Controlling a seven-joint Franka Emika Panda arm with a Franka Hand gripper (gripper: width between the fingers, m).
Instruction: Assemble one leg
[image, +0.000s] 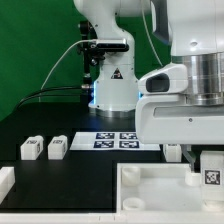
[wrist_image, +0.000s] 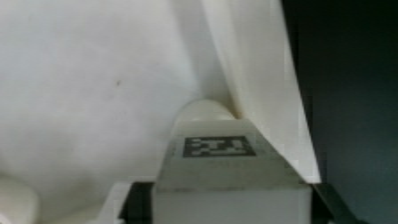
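While hanging low over the tray (image: 150, 186) at the exterior view's right, grips one leg (image: 210, 174) between the fingers of the gripper (image: 206, 160), closed on it from both sides and showing its tag to the exterior camera. Holds it upright just inside the tray's raised rim; cannot tell whether it touches the tray floor. Blocks much of the exterior view's right with the bulky white wrist, hiding part of the table (image: 60, 170) behind the tray. Counting legs: four in sight, one in the grip, one partly hidden by the wrist just right of the marker board, and two spare legs (image: 31, 148) (image: 57, 146) lying side by side on the dark table at the exterior view's left, well apart from the tray. Counting the rest: one tray, one marker board (image: 118, 138) flat between the spare legs and the wrist, one arm base (image: 110, 85) behind it, and one white piece (image: 5, 180) cut off at the left edge. Seen only from the wrist: the held leg (wrist_image: 219, 147) close up, a dark finger pad (wrist_image: 139, 203) against its side, the tray wall (wrist_image: 249, 70) rising beside it, pale tray floor on one side and dark table (wrist_image: 347, 90) on the other. Seen only from outside: spare legs, marker board and base.
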